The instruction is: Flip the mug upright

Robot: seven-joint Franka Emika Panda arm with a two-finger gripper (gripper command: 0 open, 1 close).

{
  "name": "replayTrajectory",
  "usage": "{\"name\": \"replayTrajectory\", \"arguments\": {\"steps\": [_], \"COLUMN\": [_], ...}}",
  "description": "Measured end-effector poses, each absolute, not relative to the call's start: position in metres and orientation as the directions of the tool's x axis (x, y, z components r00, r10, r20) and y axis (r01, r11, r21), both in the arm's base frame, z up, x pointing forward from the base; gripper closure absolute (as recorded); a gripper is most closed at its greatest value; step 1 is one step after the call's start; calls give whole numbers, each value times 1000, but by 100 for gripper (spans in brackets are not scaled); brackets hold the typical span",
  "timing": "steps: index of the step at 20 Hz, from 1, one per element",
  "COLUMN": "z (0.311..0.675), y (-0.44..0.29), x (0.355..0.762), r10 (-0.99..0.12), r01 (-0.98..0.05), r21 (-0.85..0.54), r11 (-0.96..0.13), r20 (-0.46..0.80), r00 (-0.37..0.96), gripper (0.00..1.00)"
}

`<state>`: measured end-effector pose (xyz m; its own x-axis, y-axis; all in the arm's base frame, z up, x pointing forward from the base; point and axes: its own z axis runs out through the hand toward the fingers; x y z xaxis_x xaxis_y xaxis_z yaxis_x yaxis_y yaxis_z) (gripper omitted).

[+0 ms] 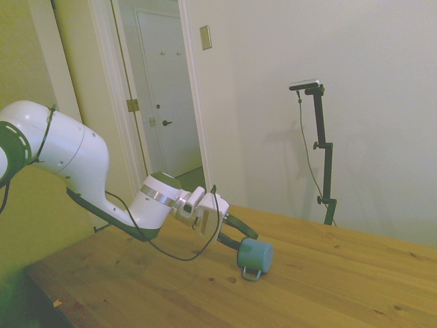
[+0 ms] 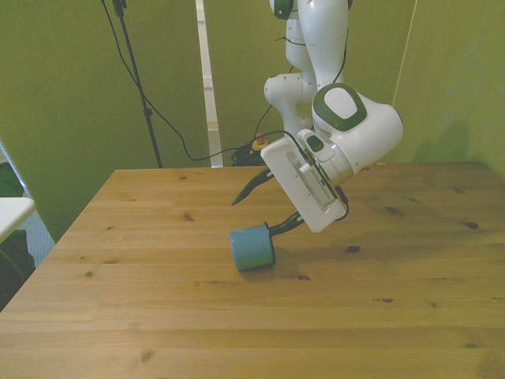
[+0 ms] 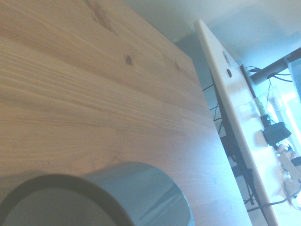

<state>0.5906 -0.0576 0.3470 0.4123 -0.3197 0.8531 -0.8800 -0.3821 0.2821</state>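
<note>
The teal-blue mug lies on its side on the wooden table, with its thin loop handle against the tabletop. It sits near the table's middle in the front view. My gripper is open and tilted steeply, just behind the mug. One fingertip reaches the mug's far end. The other fingertip hangs above the table behind it. In the wrist view the mug fills the near corner, its round end facing the camera.
Bare wood lies all around the mug. A white ledge stands beyond the table at the front view's left. Cables hang behind the far edge, and a doorway shows behind the arm in the side view.
</note>
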Motion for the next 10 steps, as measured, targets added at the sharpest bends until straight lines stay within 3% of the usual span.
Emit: {"name": "replayTrajectory", "arguments": {"steps": [4,5,10], "z": [340,339,339], "y": [-66,-66,-69], "x": [599,600,600], "r10": [-305,-304,-304], "r01": [-888,-889,-892], "r21": [289,289,290], "r11": [-358,-354,-346], "r20": [863,864,865], "r00": [403,402,399], "gripper": [0,100,100]}}
